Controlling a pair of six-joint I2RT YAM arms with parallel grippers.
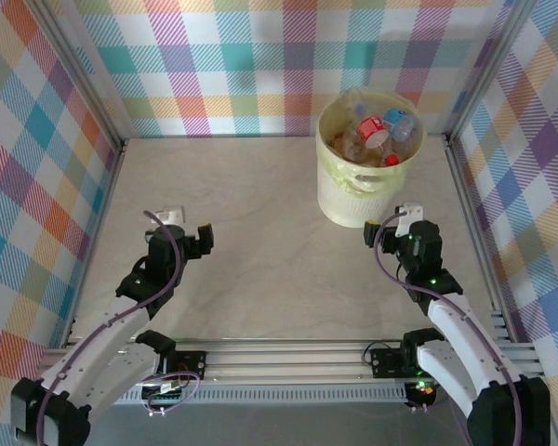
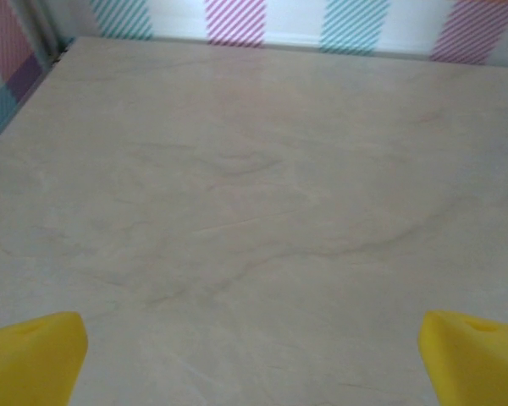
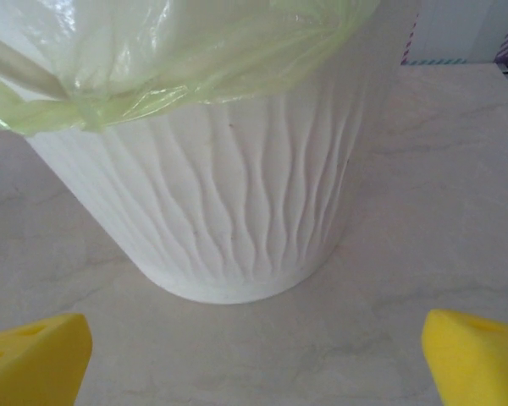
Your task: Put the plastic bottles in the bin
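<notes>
The bottles (image 1: 377,130) sit piled in the bin (image 1: 353,200), far right on the surface (image 1: 251,204), so the job looks done. The left claw (image 1: 188,226) and right claw (image 1: 391,223) are both spread, holding nothing.

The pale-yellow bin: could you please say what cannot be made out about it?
Count of clear plastic bottles in the round pale-yellow plastic bin: top view, too small, overlapping.
Bin's inside: right wrist view, hidden by its wall and thin translucent liner.
Bin's top: same view, cut off by upper edge.

bin (image 1: 353,200): 1; plastic bottles (image 1: 377,130): several, uncountable; left claw (image 1: 188,229), right claw (image 1: 391,223): 2
</notes>
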